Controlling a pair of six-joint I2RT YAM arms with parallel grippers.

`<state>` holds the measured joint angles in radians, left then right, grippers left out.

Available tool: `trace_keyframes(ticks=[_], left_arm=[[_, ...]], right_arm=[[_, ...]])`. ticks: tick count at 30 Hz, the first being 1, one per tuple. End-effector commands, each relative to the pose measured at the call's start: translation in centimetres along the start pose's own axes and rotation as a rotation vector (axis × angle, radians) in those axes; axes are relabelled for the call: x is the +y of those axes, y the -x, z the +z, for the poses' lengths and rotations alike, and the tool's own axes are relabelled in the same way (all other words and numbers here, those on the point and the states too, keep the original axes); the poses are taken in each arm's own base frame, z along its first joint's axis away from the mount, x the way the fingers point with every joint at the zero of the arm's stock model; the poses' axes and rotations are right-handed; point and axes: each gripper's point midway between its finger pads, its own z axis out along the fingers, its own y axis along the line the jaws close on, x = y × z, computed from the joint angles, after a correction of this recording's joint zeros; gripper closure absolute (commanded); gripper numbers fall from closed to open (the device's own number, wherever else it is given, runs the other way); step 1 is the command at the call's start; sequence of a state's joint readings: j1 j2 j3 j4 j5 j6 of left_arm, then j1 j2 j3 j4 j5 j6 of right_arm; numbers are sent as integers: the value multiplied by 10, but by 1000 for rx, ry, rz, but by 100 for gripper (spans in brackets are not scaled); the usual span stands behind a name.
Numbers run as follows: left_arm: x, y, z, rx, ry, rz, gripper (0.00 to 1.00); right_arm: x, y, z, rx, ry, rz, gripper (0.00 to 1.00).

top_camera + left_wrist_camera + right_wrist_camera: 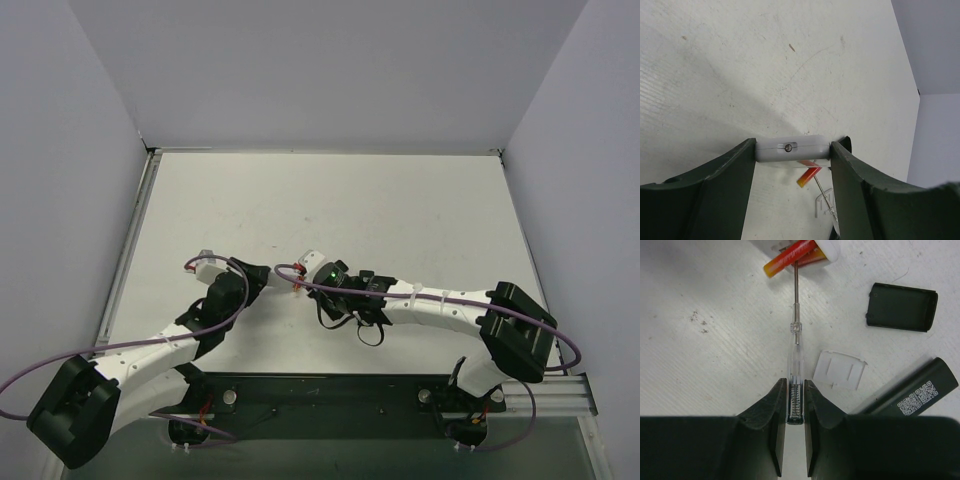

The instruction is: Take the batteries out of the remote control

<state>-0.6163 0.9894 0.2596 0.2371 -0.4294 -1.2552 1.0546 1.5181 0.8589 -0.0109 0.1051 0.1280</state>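
Left gripper [794, 151] clamped tight on white remote [810, 148], mid-table. Batteries [790, 255] sit in its open bay. Right gripper [796, 390] nearly closed, pinching tool [796, 335], tip at battery. Risk: tip slips, battery pops out and rolls off.

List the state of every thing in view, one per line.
White plastic remote body: clamped in the left gripper.
Red-orange cylindrical battery: end sticking out of that body, probe tip against it.
Thin metal probe with clear handle: clamped in the right gripper.
White flat cover: off, lying loose.
Black squarish cover: off, lying loose.
Long black bar with code stickers: lying untouched.
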Motion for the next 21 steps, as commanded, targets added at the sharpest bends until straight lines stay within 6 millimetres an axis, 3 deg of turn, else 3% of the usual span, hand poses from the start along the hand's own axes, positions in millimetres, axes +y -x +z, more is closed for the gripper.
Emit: trace_keyframes(ticks=[1,4,13,19,21], left_arm=[[-14,6,-2,-28,-14,12,100],[-14,7,-3,-34,-11,16,100],[-13,10,-2,-46,17,5,100],[5,8,-7,-18,189,-26,100],[-3,13,-8,-26,185,-33,100]], right_arm=[[11,21,-7,-89,64,45,100],[12,25,-11,-104,61,50,100],[0,5,-4,-44,-4,70,100],[-3,4,-16,-62,-5,62,100],[-7,7,-22,-67,-18,56,100]])
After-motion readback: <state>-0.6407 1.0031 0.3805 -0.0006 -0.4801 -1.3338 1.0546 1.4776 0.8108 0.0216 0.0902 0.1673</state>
